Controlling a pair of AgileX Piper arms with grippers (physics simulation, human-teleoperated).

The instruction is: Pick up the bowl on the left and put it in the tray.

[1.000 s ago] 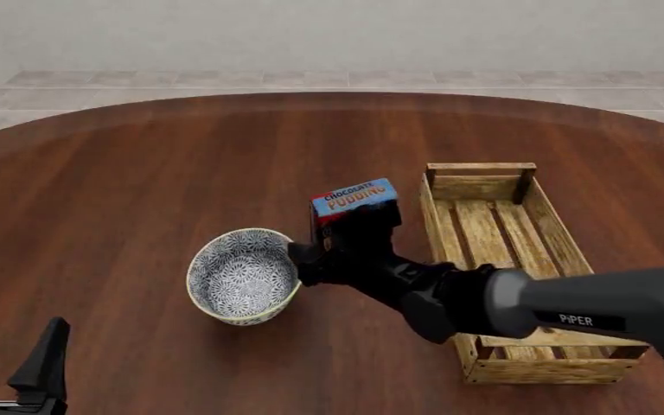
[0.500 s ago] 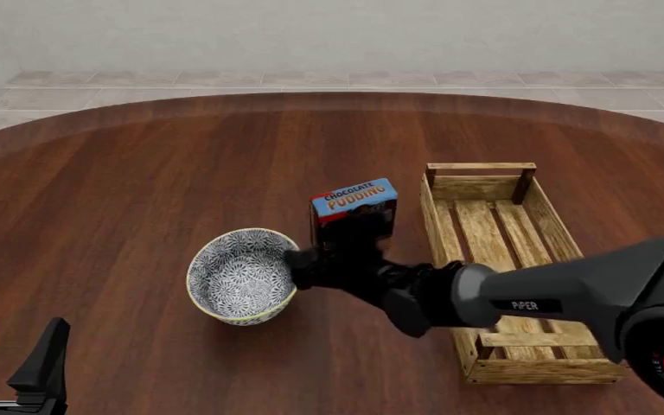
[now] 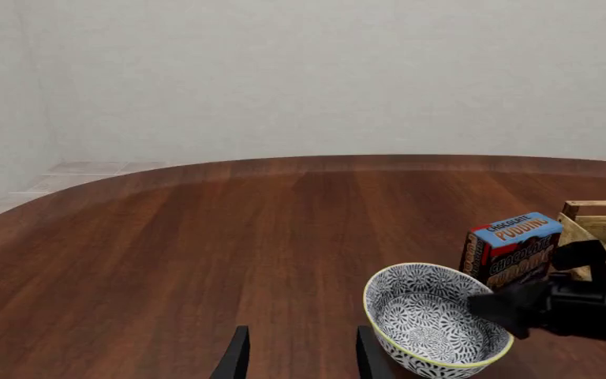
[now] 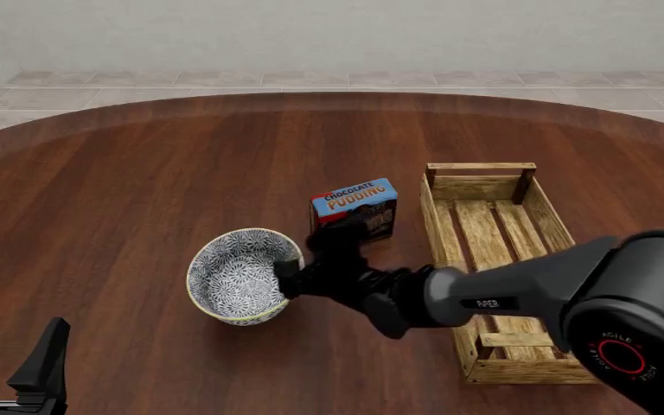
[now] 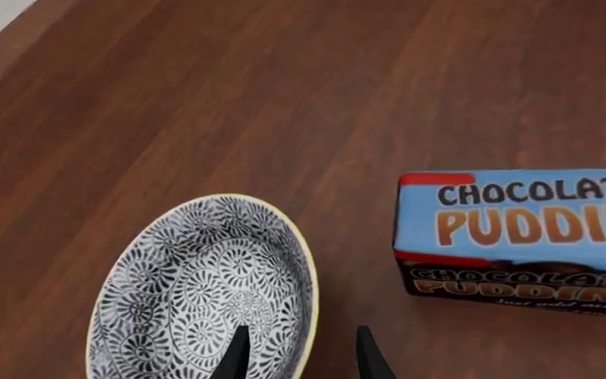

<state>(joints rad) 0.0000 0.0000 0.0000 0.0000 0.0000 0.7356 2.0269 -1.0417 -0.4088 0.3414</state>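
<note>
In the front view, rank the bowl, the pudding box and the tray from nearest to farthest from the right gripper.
1. The bowl: the right gripper straddles its rim on the side facing the tray.
2. The pudding box: upright just beyond the gripper, between bowl and tray.
3. The tray: farthest, off to the right, with the arm crossing its near end.

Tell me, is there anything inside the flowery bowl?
Empty. The bowl shows only its black-and-white pattern inside; one of the right gripper's fingers dips over the rim.
</note>
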